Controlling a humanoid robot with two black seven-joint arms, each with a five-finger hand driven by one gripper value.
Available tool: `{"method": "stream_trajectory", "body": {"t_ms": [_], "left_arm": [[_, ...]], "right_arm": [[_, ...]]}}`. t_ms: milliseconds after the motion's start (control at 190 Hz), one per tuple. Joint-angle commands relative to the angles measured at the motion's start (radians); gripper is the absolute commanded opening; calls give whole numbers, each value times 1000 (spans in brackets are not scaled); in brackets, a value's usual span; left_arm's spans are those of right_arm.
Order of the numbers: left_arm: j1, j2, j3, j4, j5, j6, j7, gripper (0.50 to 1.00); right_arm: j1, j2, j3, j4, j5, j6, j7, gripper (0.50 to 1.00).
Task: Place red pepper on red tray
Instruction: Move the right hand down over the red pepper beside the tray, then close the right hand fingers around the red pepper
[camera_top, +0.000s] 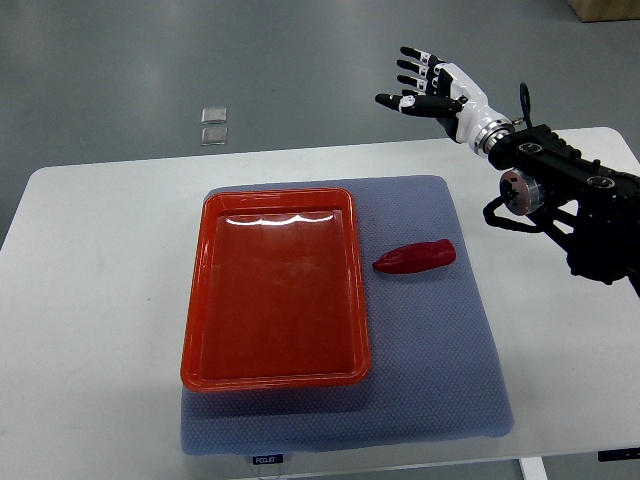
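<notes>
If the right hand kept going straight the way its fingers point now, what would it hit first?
Probably nothing. The right hand is open, raised beyond the table's far edge, fingers pointing toward the picture's left. That line passes over grey floor, clear of the red pepper and red tray. Depth is uncertain.

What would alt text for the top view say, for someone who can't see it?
A red pepper lies on a blue mat just right of an empty red tray, not yet on it. The right hand, fingers spread and holding nothing, hovers beyond the white table's far edge, up and right of the pepper.
</notes>
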Motion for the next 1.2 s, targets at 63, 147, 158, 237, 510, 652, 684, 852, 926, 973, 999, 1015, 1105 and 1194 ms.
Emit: {"method": "stream_trajectory", "body": {"t_ms": [63,147,158,237,510,652,684,852,926,973,999,1015,1105,1194], "left_arm": [[-1,0,0,-1,0,0,0,1000],[-1,0,-2,-1,0,0,0,1000],[-1,0,-2,-1,0,0,0,1000],[-1,0,-2,-2,0,0,0,1000],[-1,0,-2,-4,0,0,0,1000],[-1,0,-3,-5,0,0,0,1000],[-1,0,-3,-5,0,0,0,1000],[-1,0,-5,-5,0,0,0,1000],[-1,0,-5,-5,0,0,0,1000],[-1,0,-5,-5,0,0,0,1000],[-1,0,-5,-5,0,0,0,1000],[-1,0,-5,-5,0,0,0,1000],[-1,0,-5,-5,0,0,0,1000],[-1,0,-5,-5,0,0,0,1000]], "right_arm": [[119,-75,-258,70,-6,9,-8,915],[188,-107,-390,126,-63,22,-10,915],[196,-112,-402,133,-72,23,-11,915],[241,-140,-488,182,-152,34,-14,915],[412,-226,-763,337,-351,132,-31,915],[446,-244,-849,393,-425,149,-68,915],[446,-244,-863,394,-431,149,-82,915],[446,-232,-882,396,-434,160,-131,915],[443,-226,-882,396,-434,160,-162,915],[437,-218,-881,396,-434,155,-185,913],[432,-212,-881,396,-434,152,-192,913],[428,-206,-881,396,-434,149,-198,913],[403,-187,-881,396,-433,141,-209,911],[376,-178,-881,396,-433,121,-211,909]]}}
